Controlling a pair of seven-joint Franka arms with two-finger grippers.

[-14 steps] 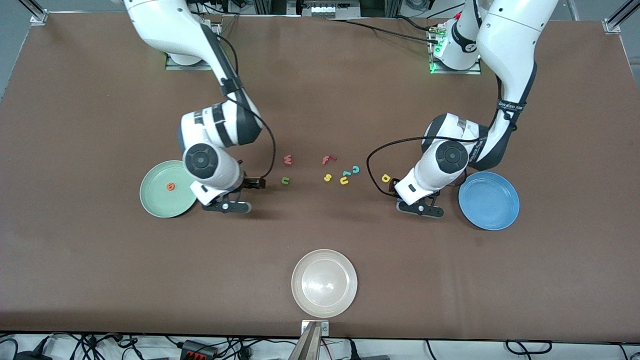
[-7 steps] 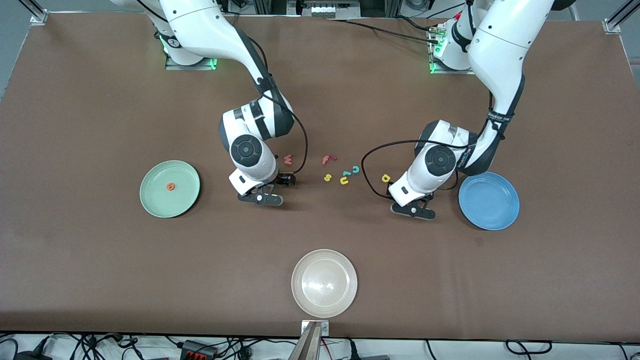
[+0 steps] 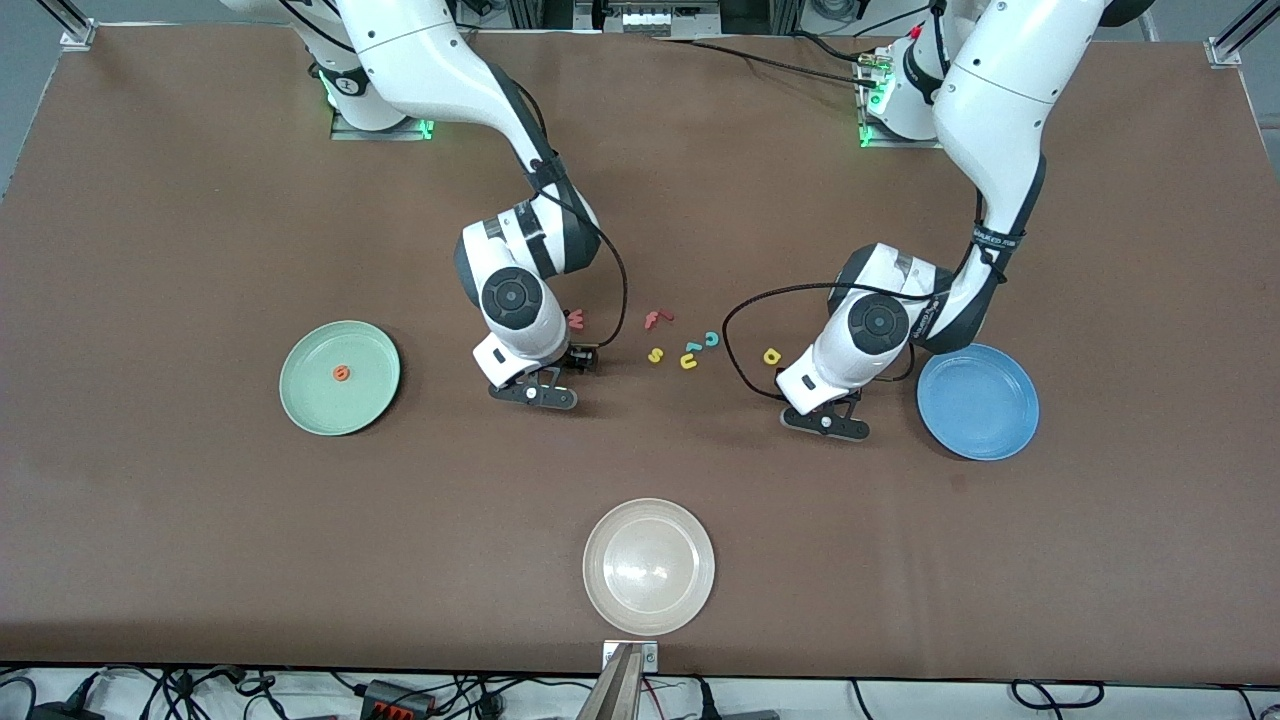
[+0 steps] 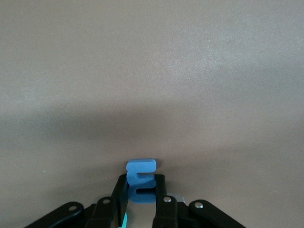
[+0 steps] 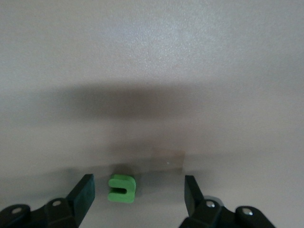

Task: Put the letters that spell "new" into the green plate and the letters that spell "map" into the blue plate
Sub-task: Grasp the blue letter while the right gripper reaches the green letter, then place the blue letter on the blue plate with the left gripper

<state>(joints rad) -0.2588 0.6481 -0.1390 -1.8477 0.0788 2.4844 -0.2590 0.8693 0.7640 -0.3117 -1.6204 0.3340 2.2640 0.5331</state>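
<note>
You can see both sets of fingers from the front camera, but the letters between them are hard to make out, so rely on the wrist views for the grips. Nearest the front camera sits the cream-white plate [image 3: 612, 600], holding nothing. Farther back, the left gripper [image 4: 141, 191] is low over the brown tabletop [image 3: 200, 550], between the yellow p [image 3: 771, 356] and the blue plate [image 3: 978, 401]. Its fingers [image 4: 160, 192] are pressed onto the blue m [image 4: 141, 178], a small chunky foam letter that lies flat in the pinch, with its top poking out past the fingertips. A sliver of teal shows beneath that gripper, too little to identify. The right gripper [image 5: 138, 188] is down at the table near the middle, its fingers [image 5: 86, 189] spread wide (neither touches anything). The green n [image 5: 121, 188] lies flat between them, closer to one finger than the other. The blue plate holds no letter you can see. The green plate [image 3: 310, 400], toward the right arm's end, carries the orange e [image 3: 342, 373]. Farthest back lies the loose cluster: yellow s [image 3: 655, 354], yellow u [image 3: 688, 362], a teal a [image 3: 692, 347] too small to read well, teal c [image 3: 711, 339], and red f [image 3: 657, 319]. The red-pink w [image 3: 576, 319] is half hidden by the right arm's wrist.
</note>
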